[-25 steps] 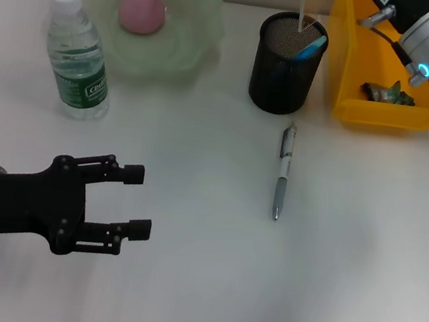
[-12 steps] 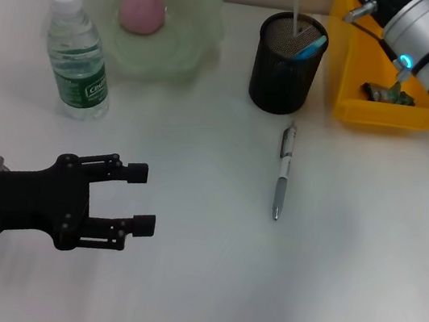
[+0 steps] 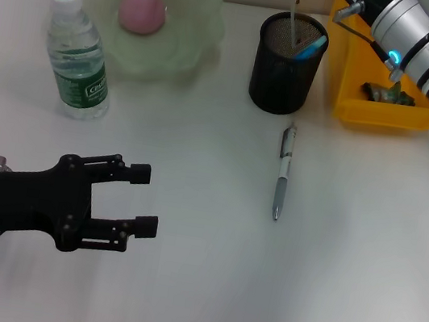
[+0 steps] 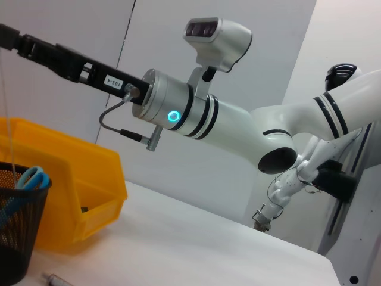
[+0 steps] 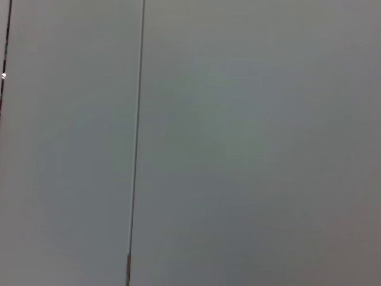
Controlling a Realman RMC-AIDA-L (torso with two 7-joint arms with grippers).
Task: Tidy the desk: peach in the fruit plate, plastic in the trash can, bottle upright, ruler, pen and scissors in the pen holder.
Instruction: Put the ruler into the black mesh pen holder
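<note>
While I watch through the head camera, these lines cover that view first.
Left gripper: I see it low over the desk at my near left, fingers spread, nothing between them.
Right gripper: its tip is cut off at the far edge above the pen holder; I cannot tell how its fingers stand.
Ruler: a thin clear strip stands upright from the holder's mouth, directly under the right arm.
Scissors: light blue handles lean on the holder's rim.
Pen: lies flat on the desk just in front of the holder, well apart from the left gripper.
Peach: sits in the fruit plate, far left.
Bottle: upright, beside the plate.
Trash can: just right of the holder, with crumpled plastic inside.
Left wrist view: I see the holder, the blue scissor loop, the yellow trash can, and the right arm reaching over them.
Right wrist view: only a blank wall.
</note>
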